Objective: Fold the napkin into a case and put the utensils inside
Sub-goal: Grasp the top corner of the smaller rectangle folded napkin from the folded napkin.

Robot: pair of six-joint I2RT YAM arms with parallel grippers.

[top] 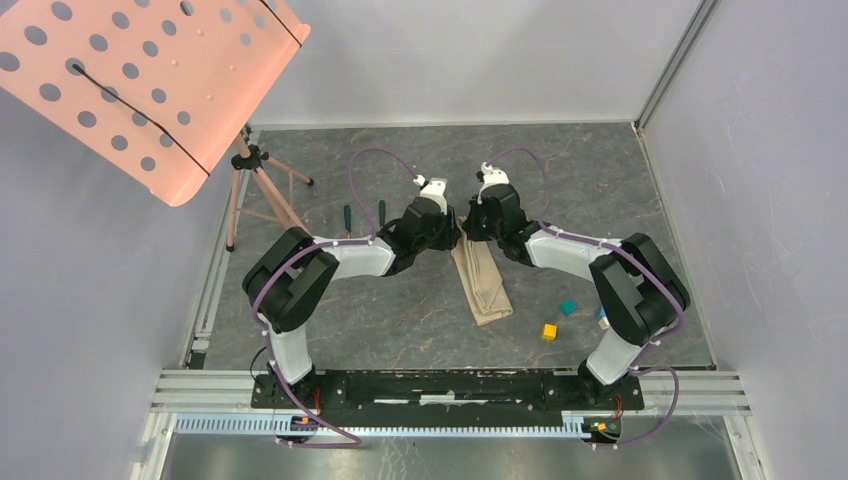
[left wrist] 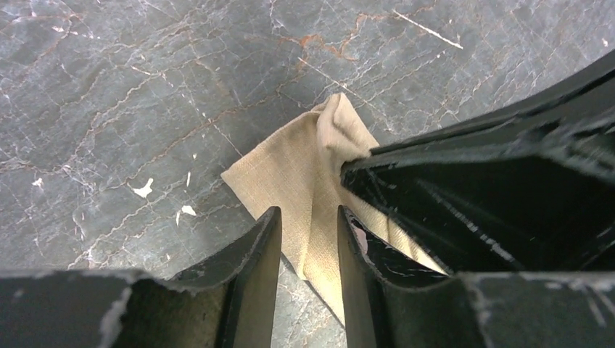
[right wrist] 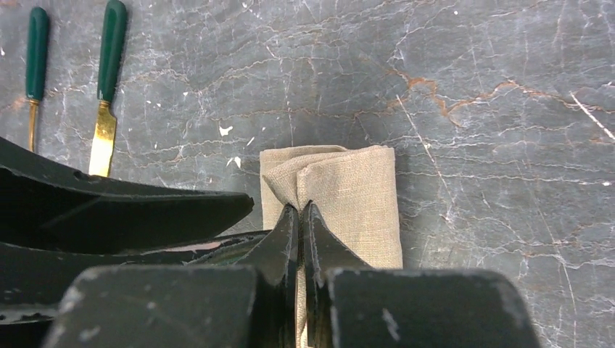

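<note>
The beige napkin (top: 482, 282) lies folded into a narrow strip on the dark marbled table, running from mid-table toward the front. My right gripper (right wrist: 299, 208) is shut on a raised fold at the napkin's (right wrist: 348, 188) far end. My left gripper (left wrist: 308, 215) is open, its jaws astride the napkin's (left wrist: 290, 170) edge without clamping it, right beside the right gripper's fingers (left wrist: 464, 196). In the top view the left gripper (top: 451, 238) and right gripper (top: 468, 232) nearly touch. The knife (right wrist: 107, 87) and the spoon (right wrist: 35, 61), both teal-handled, lie side by side left of the napkin; they also show in the top view (top: 380, 212).
A pink perforated music stand (top: 140, 85) on a tripod (top: 255, 185) stands at the back left. A yellow cube (top: 549, 331) and a teal cube (top: 568, 307) lie right of the napkin's near end, next to the right arm. Grey walls enclose the table.
</note>
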